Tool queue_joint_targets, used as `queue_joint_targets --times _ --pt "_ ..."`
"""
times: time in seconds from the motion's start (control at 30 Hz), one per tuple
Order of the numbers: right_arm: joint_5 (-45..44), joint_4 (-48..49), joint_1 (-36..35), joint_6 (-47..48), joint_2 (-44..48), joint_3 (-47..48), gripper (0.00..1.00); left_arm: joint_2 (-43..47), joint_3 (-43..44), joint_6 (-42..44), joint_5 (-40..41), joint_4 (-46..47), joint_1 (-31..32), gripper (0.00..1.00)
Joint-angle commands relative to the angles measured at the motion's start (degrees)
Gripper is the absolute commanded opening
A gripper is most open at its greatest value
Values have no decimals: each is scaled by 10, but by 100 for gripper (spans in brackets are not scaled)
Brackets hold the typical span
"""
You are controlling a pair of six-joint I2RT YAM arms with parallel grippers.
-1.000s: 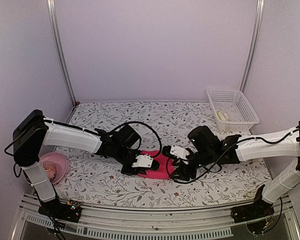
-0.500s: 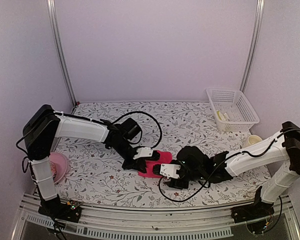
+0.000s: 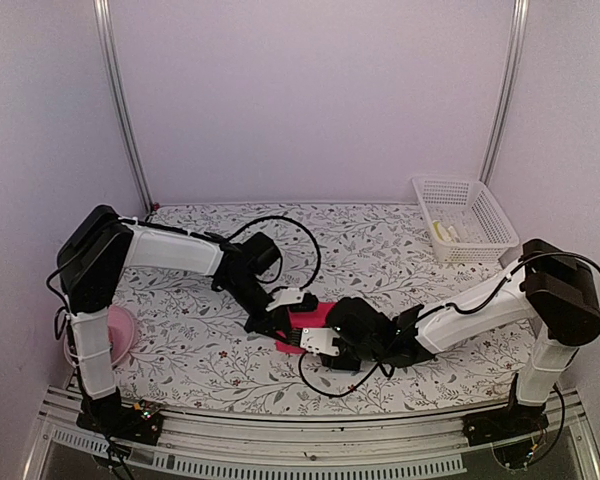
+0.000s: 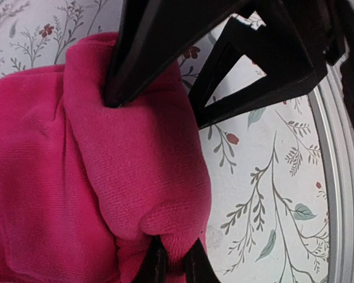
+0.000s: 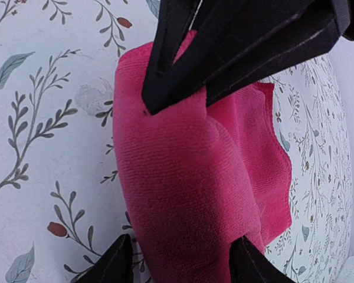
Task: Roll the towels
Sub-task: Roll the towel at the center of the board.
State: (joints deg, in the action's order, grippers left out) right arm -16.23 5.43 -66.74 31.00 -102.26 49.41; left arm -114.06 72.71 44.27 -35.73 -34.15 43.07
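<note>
Left pincer [image 4: 153,112] straddles and squeezes the half-rolled pink towel [image 4: 47,177]; right pincer [image 5: 177,105] is closing around a fold near its end, low centre of the overhead frame.
Soft, light, springy cloth: likely to unroll if slackened, so hold across the roll's thick middle.

In the top view, the left gripper [image 3: 278,322] and right gripper [image 3: 305,340] cover most of the pink towel [image 3: 306,317] by the worktop's near edge. The basket [image 3: 467,218] contents at the far right corner are too small to identify. The right wrist view shows the right gripper's fingertips [image 5: 115,262] apart on either side of the towel, so they do not grip it yet.
</note>
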Motion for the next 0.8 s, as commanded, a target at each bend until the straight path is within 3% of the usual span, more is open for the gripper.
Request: queue_joint_targets --times 0.0,0.17,0.4,0.53,0.77 --pt "-17 -36 -1 -9 -44 26 50 -37 -13 3 48 -36 -12 0" --pt "8 -77 7 -28 -62 51 33 -35 -9 0 51 -31 -22 6" --pt "96 -149 25 -65 -79 82 27 41 -40 -17 73 36 -39 55" --pt "145 -189 31 -82 -89 100 27 101 -84 -27 101 105 -48 71" --pt "231 -240 34 -119 -96 142 27 209 -218 -24 126 264 -57 81"
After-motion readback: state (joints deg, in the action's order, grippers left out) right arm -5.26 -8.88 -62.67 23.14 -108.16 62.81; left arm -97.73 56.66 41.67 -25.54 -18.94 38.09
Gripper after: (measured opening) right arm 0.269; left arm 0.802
